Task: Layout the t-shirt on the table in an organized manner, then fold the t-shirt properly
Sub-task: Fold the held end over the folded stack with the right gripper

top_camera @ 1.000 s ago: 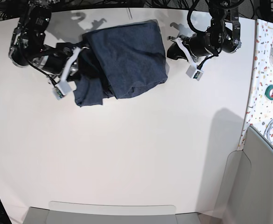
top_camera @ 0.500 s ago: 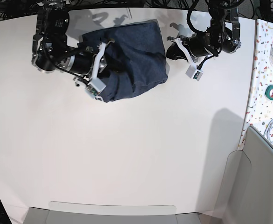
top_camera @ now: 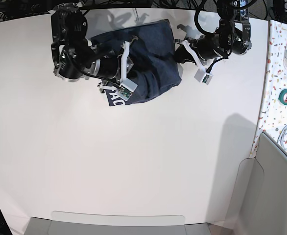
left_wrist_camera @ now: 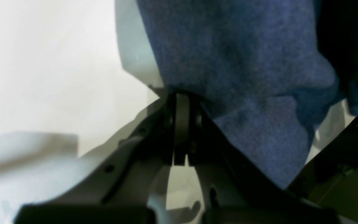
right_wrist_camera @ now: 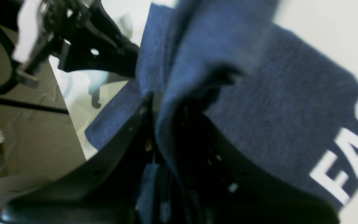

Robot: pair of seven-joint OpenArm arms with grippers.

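Right gripper [right_wrist_camera: 158, 124] pinching a raised fold of the t-shirt [top_camera: 155, 58], left gripper [left_wrist_camera: 181, 124] pressed together at its edge, white table [top_camera: 133, 166] beneath.

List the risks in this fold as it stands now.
1. The right pincer is shut on a bunched fold of the t-shirt, so several layers may drag together and the fold could land crooked.
2. The left pincer is shut at the shirt's edge, apparently without cloth between its jaws; that side may slide along when the right arm pulls.
3. The shirt lies close to the far edge of the table, so part could slip off.
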